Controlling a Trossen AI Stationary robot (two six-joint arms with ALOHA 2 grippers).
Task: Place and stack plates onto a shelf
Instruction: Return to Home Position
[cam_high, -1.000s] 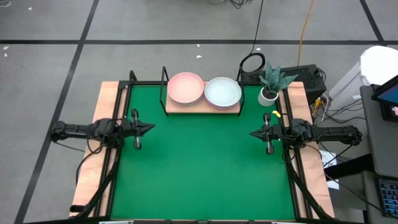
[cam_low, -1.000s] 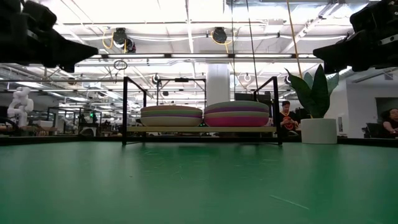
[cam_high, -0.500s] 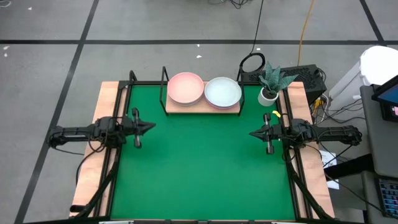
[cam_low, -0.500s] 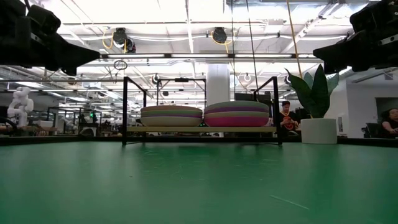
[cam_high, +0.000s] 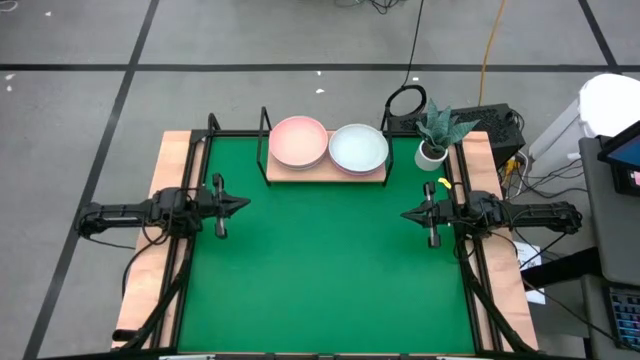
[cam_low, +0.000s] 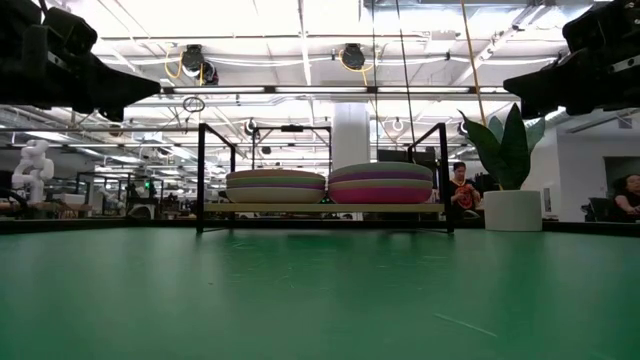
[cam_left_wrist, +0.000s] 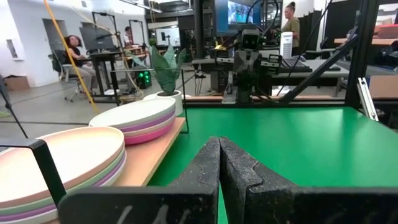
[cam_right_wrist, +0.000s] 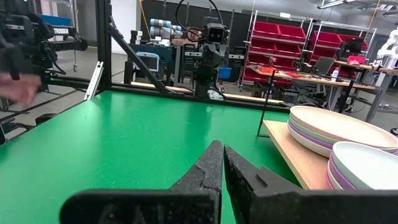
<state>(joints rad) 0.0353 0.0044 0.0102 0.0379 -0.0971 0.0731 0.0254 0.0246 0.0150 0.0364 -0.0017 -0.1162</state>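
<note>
Two stacks of plates stand side by side on the wooden shelf (cam_high: 325, 172) at the far edge of the green mat. The left stack (cam_high: 298, 141) has a salmon pink plate on top; the right stack (cam_high: 358, 148) has a pale mint one. In the low view both stacks (cam_low: 275, 186) (cam_low: 380, 184) rest on the board in the black wire frame. My left gripper (cam_high: 243, 204) is shut and empty at the mat's left side. My right gripper (cam_high: 406, 214) is shut and empty at the mat's right side. Both are above the mat, pointing inward.
A potted plant (cam_high: 436, 135) in a white pot stands at the far right corner, beside the shelf. The green mat (cam_high: 325, 270) lies bare between the two grippers and toward the near edge. People sit at desks in the room beyond the table.
</note>
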